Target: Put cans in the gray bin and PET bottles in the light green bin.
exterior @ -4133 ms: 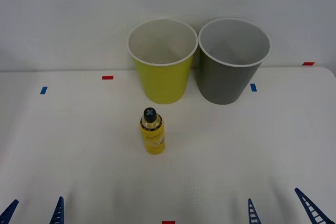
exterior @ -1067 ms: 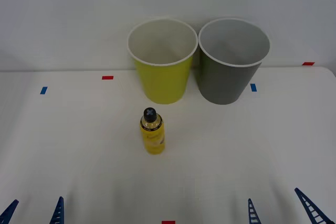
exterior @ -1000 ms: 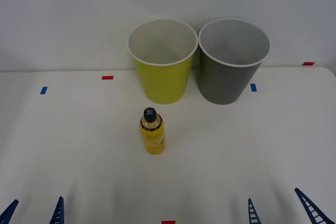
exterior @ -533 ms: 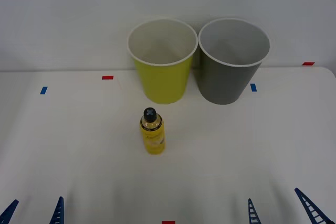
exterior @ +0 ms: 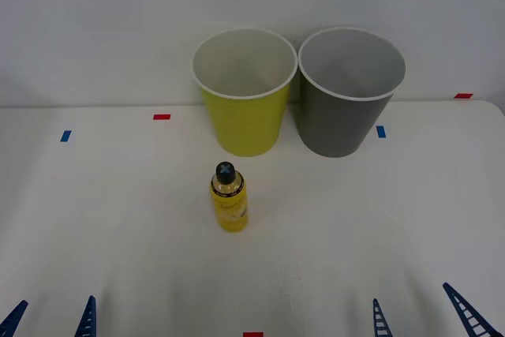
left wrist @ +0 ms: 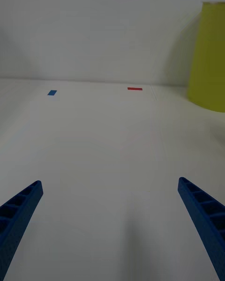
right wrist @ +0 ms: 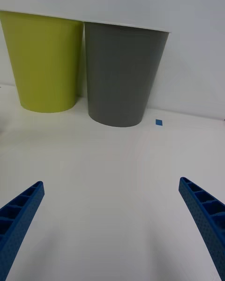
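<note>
PET bottle: upright, black cap on, mid-table, just near of light green bin. Gray bin: immediately right of it, both against pale far wall. Red and blue tape marks on white surface. Left gripper and right gripper: near edge, spread wide, holding nothing.

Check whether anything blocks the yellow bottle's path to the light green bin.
Nothing visible does. The yellow bottle stands upright on bare table directly in front of the light green bin, with open surface between them. The left gripper and the right gripper wait open at the near edge.
</note>
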You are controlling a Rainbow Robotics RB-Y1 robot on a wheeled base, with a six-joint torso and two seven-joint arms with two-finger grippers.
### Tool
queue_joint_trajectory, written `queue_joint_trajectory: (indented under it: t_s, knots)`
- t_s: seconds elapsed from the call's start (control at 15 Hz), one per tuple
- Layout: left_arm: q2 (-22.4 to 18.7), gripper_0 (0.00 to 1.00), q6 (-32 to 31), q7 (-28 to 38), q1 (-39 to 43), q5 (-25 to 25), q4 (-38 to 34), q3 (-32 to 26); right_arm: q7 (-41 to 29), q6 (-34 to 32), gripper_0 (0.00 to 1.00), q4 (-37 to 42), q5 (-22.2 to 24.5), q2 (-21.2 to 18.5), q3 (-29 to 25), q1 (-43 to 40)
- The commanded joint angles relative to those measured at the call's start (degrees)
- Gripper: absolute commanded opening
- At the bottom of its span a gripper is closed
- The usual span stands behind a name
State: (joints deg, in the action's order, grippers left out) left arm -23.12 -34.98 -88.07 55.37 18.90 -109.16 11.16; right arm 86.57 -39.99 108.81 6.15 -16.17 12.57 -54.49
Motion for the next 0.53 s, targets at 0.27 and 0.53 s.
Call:
queue_joint_trajectory:
  t_s: [0.27, 0.53]
  knots:
    - [0.0, 1.0, 0.0, 0.0, 0.0, 0.0, 0.0, 0.0, 0.0, 0.0, 1.0, 0.0, 0.0, 0.0, 0.0, 0.0]
    - [-2.2, 1.0, -2.3, 0.0, -1.1, -0.4, 2.6, 1.5, 0.0, 0.0, 1.0, 0.0, 0.0, 0.0, 0.0, 0.0]
